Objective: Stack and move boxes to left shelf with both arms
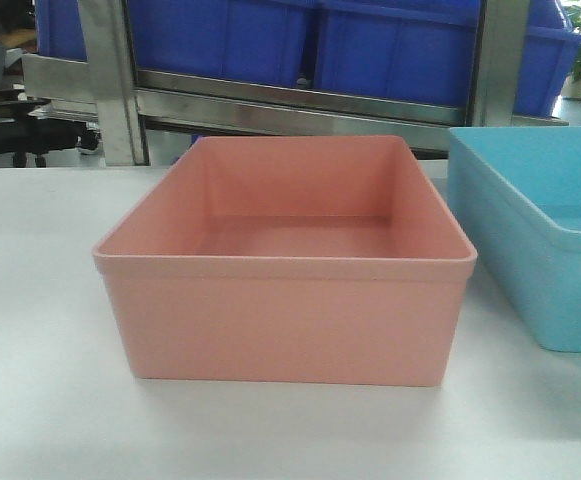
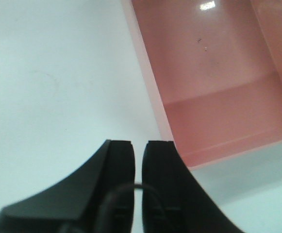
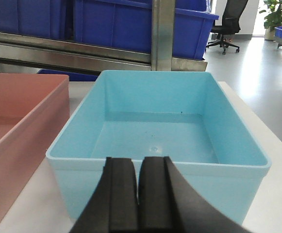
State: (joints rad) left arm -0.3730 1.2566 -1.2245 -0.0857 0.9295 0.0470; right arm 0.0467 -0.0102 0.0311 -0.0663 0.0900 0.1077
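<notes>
The salmon pink box (image 1: 285, 320) stands empty on the white table, straight ahead. The light blue box (image 1: 540, 230) stands just to its right, also empty, with a narrow gap between them. My left gripper (image 2: 138, 143) hovers over bare table beside the pink box (image 2: 213, 97), near one of its corners; its fingers are shut with only a slit between them and hold nothing. My right gripper (image 3: 140, 160) is shut and empty, just in front of the near wall of the blue box (image 3: 213, 187). Behind the boxes runs the steel front rail (image 1: 300, 100) of a shelf rack.
Large dark blue ribbed bins (image 1: 390, 50) sit on the rack behind the table. Steel uprights (image 1: 110, 80) stand at the back. The pink box (image 3: 19, 131) lies left of the right gripper. An office chair (image 3: 225, 29) stands on the floor far right.
</notes>
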